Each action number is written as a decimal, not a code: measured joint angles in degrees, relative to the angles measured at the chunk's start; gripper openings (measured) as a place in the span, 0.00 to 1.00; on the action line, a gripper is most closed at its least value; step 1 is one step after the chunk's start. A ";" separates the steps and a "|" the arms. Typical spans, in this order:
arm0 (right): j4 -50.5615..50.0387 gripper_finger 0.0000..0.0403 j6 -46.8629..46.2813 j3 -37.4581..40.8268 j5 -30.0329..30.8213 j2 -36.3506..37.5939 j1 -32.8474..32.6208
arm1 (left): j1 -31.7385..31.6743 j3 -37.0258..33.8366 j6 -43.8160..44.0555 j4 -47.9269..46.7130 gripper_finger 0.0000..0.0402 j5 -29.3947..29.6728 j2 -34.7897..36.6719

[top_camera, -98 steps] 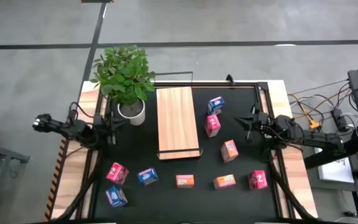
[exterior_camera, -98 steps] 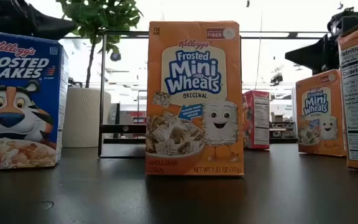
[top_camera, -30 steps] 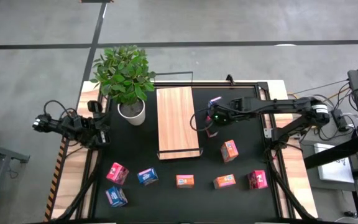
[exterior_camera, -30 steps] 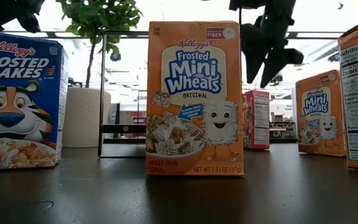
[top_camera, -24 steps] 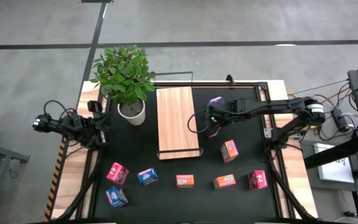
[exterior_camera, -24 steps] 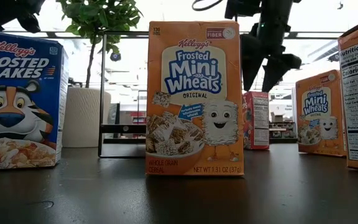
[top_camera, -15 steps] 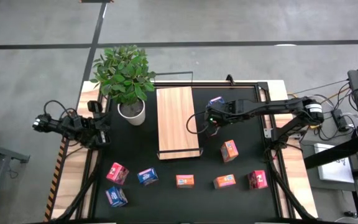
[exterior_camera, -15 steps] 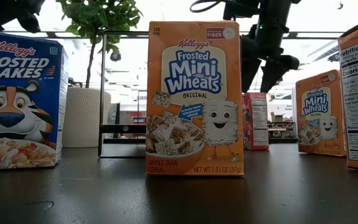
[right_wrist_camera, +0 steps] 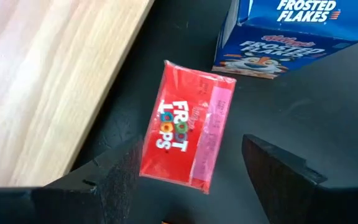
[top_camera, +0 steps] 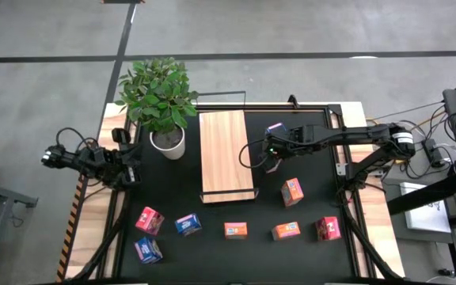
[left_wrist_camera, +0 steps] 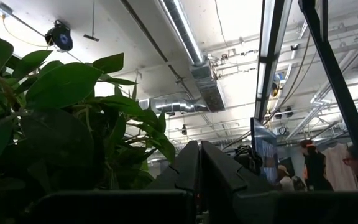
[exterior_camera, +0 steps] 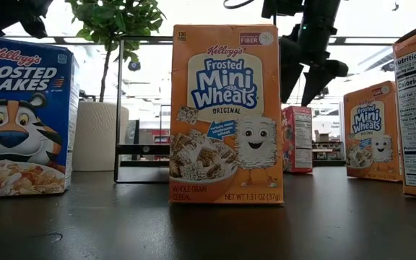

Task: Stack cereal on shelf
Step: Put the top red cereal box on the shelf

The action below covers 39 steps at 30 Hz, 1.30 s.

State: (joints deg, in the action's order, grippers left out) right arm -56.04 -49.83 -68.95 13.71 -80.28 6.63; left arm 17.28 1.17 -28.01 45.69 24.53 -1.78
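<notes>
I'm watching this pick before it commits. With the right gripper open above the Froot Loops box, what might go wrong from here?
The Froot Loops box sits skewed between the right gripper's open fingers, so closing may twist or topple it.

The Frosted Flakes box stands close beyond it; a finger might knock it while descending.

The shelf edge lies right beside the box, so the finger nearest the shelf may catch it.

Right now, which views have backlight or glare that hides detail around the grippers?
Low view: bright windows behind turn the right gripper into a dark silhouette. Left wrist view: ceiling lights wash out the room and the green potted plant is dark. Right wrist view: even light, the red Froot Loops cereal box reads clearly.
</notes>
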 joint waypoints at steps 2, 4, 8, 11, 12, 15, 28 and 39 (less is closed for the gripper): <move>0.29 0.66 -0.12 0.03 -0.15 -0.26 -0.12 | 0.00 0.00 0.00 0.00 0.00 -0.01 0.00; 0.68 0.66 -0.10 0.43 -0.15 -0.32 -0.25 | 0.00 0.00 0.00 0.00 0.00 0.01 0.00; 1.83 0.66 -0.40 1.22 -0.15 -0.43 -0.23 | 0.00 0.00 0.00 -0.05 0.00 0.09 0.00; 3.37 0.66 -0.51 2.00 -0.13 -0.43 -0.23 | 0.00 0.00 0.00 -0.13 0.00 0.22 0.00; 3.69 0.66 -0.56 2.31 -0.15 -0.45 -0.23 | 0.00 0.00 0.00 -0.11 0.00 0.22 0.00; 4.63 0.64 -0.56 2.85 -0.12 -0.51 -0.23 | -0.01 0.00 0.00 -0.13 0.00 0.44 0.00; 4.57 0.44 -0.58 2.97 -0.12 -0.51 -0.23 | -0.02 0.00 0.00 -0.15 0.00 0.44 0.00; 2.13 0.41 0.06 -1.29 -2.57 1.18 -0.23 | 0.00 0.00 0.02 -0.21 0.00 0.44 0.00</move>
State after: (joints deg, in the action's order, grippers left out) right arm -53.91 -49.77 -70.23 11.14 -79.10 6.39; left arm 17.28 1.17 -27.99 45.48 24.97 -1.78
